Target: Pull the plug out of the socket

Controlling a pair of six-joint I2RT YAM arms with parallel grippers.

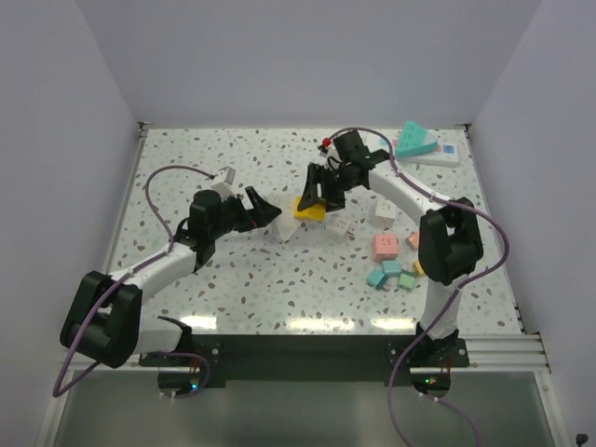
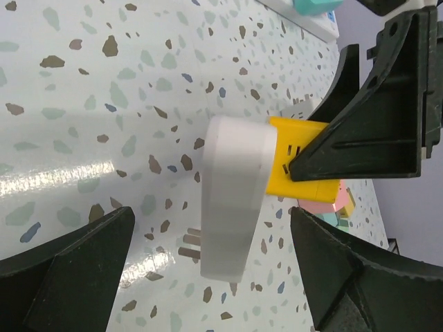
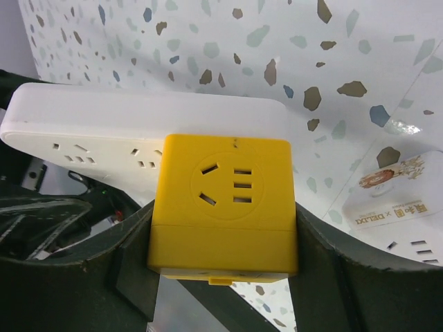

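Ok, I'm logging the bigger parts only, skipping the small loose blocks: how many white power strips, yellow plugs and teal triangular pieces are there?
White power strips: 2, the socket and the back strip
Yellow plug: 1
Teal triangular piece: 1
Total: 4

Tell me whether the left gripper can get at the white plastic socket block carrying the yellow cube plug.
Probably yes. The left gripper stands open with the white plastic socket block ahead, nothing between. The right gripper clamps only the yellow cube plug, leaving the block's near side free.
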